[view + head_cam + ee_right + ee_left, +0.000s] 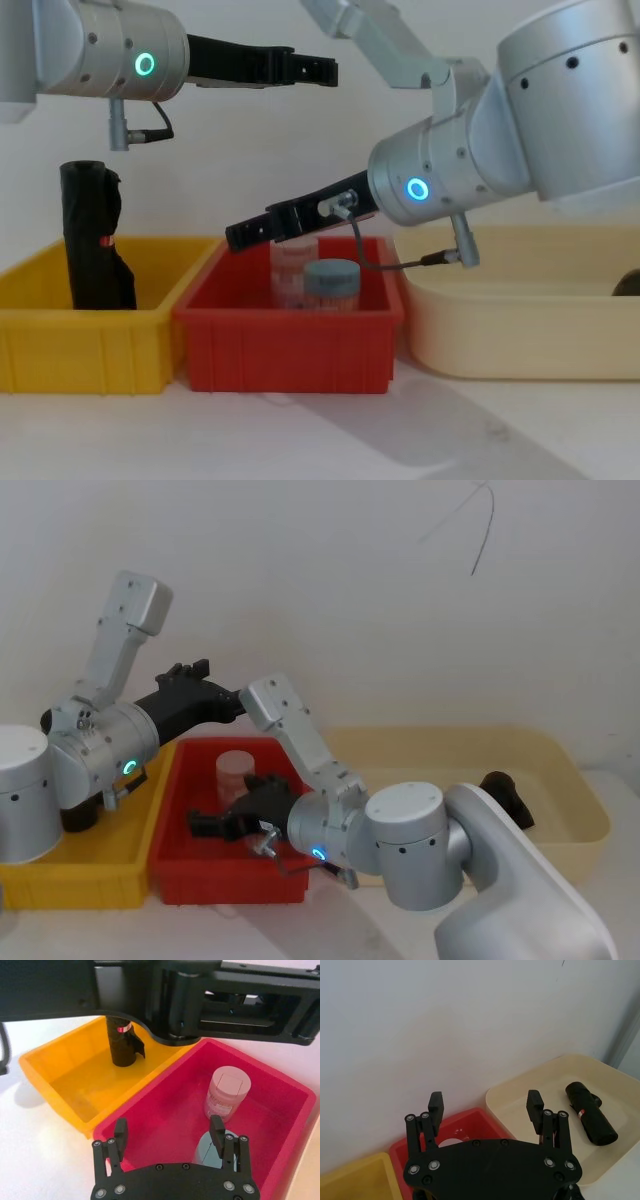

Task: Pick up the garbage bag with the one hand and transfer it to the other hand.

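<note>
Garbage bag (88, 230) upright in yellow bin (60, 350), left gripper (485, 1100), right gripper (168, 1126) — spread

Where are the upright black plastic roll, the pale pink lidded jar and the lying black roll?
Upright black plastic roll (92, 232): chest view, mid-body.
Pale pink lidded jar (229, 1081): right wrist view, lid top.
Lying black roll (591, 1113): left wrist view, mid-body.

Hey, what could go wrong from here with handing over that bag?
1. The bag stands upright in the yellow bin. The open left claw, raised well above the bins, could tip it over on the way down.
2. The open right claw hangs low beside the jars in the red bin and may knock one when it moves.
</note>
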Controlling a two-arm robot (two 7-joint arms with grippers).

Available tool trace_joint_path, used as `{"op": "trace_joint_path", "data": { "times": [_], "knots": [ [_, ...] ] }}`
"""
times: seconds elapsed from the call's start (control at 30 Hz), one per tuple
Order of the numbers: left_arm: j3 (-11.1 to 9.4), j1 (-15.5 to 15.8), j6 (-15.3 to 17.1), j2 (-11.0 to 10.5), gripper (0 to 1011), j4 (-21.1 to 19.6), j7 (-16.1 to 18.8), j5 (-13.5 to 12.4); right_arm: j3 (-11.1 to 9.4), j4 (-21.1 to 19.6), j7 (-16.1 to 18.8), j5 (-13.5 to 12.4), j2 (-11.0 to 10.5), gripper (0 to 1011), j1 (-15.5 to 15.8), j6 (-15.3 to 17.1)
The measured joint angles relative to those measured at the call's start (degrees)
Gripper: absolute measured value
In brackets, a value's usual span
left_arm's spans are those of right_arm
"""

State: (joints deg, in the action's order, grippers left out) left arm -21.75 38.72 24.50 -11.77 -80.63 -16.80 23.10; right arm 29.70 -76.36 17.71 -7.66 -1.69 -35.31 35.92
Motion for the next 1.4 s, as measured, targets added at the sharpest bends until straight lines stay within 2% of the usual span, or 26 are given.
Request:
{"op": "trace_joint_path", "data": {
  "times": [0.27, 0.93, 1.23, 1.4],
  "knots": [
    [0.0, 0.0, 0.0, 0.0, 1001, 0.0, 0.0, 0.0, 0.3, 3.7, -0.2, 1.2, 0.7, 1000, -1.5, -1.9],
    [0.0, 0.0, 0.0, 0.0, 1001, 0.0, 0.0, 0.0, 0.2, 9.1, -1.3, 3.7, 1.1, 1000, -3.4, -4.5],
    [0.0, 0.0, 0.0, 0.0, 1001, 0.0, 0.0, 0.0, 0.2, 10.5, -1.5, 4.7, 1.0, 1000, -4.4, -4.4],
    [0.0, 0.0, 0.0, 0.0, 1001, 0.0, 0.0, 0.0, 0.7, 10.5, -0.8, 5.4, 0.5, 1000, -4.7, -3.3]
  ]
}}
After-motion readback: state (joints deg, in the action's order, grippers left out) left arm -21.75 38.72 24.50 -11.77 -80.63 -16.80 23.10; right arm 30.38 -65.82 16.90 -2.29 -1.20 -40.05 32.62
